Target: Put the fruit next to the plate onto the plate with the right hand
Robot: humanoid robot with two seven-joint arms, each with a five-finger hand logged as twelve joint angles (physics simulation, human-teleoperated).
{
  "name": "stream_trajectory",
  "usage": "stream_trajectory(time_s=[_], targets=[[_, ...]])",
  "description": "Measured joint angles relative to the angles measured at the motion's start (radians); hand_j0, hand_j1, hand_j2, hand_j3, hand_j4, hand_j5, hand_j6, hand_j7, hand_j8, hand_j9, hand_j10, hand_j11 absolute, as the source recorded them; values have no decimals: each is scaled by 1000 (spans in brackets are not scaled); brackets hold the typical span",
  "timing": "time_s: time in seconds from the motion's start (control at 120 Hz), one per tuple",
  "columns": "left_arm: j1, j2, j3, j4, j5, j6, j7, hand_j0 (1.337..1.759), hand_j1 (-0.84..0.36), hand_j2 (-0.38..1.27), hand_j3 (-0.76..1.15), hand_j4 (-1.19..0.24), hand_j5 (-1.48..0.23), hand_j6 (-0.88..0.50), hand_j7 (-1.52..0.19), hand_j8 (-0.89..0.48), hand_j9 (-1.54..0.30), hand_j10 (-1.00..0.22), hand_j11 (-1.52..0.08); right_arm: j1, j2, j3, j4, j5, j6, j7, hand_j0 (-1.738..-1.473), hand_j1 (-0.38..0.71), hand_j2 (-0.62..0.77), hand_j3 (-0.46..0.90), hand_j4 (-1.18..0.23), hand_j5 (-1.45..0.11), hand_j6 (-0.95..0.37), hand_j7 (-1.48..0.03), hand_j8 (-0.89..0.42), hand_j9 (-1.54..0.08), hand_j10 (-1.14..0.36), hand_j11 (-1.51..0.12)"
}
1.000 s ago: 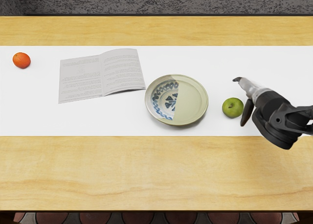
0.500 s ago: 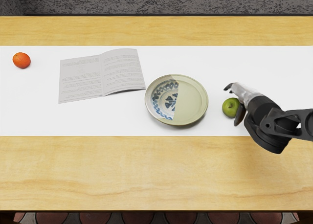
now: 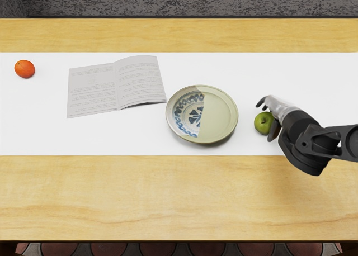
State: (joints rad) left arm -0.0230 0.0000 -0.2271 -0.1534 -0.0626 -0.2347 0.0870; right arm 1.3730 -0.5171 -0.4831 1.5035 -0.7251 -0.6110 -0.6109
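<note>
Far to the left, a small orange [image 3: 24, 69] sits by itself on the white cloth [image 3: 235, 71]. The cloth runs in a long strip across the wood table [image 3: 168, 194].

Next comes an open book [image 3: 116, 85]. It lies flat on the cloth with both pages showing. Its right corner comes close to the plate [image 3: 219, 117] but does not touch it.

The plate is round and sits near the middle of the cloth. Its left part has a blue pattern and its right part is plain pale green. Nothing lies on it.

Just to the right of the plate is a green apple [image 3: 262, 122]. It rests on the cloth beside the plate, with a small gap between them.

The right hand [image 3: 277, 113] is on the apple. Its arm [image 3: 313, 144] is dark and thick and comes in from the right edge. The fingers [image 3: 262, 102] bend over the top of the apple, and one dark finger [image 3: 273, 134] reaches down by its lower right side. The hand is still partly open around the apple, covering the apple's right side.
</note>
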Motion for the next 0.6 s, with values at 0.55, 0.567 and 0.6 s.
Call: stream_trajectory(time_s=[0.55, 0.567, 0.6], targets=[[0, 0, 0, 0, 0, 0, 0, 1658, 349, 0, 0, 0, 0, 0, 0, 0, 0, 0, 0, 2, 1, -11, 0, 1, 0, 0, -1657, 204, -15, 0, -490, -643, -456, -639, -453, -644, -489, -644], [0, 0, 0, 0, 0, 0, 0, 1658, 349, 0, 0, 0, 0, 0, 0, 0, 0, 0, 0, 3, 1, -11, 0, 1, 0, 0, -1657, 205, -8, 0, -494, -649, -456, -645, -452, -650, -493, -650], [0, 0, 0, 0, 0, 0, 0, 1658, 349, 0, 0, 0, 0, 0, 0, 0, 0, 0, 0, 3, 1, -11, 0, 1, 0, 0, -1657, 208, 4, 0, -502, -661, -455, -656, -450, -662, -501, -663]])
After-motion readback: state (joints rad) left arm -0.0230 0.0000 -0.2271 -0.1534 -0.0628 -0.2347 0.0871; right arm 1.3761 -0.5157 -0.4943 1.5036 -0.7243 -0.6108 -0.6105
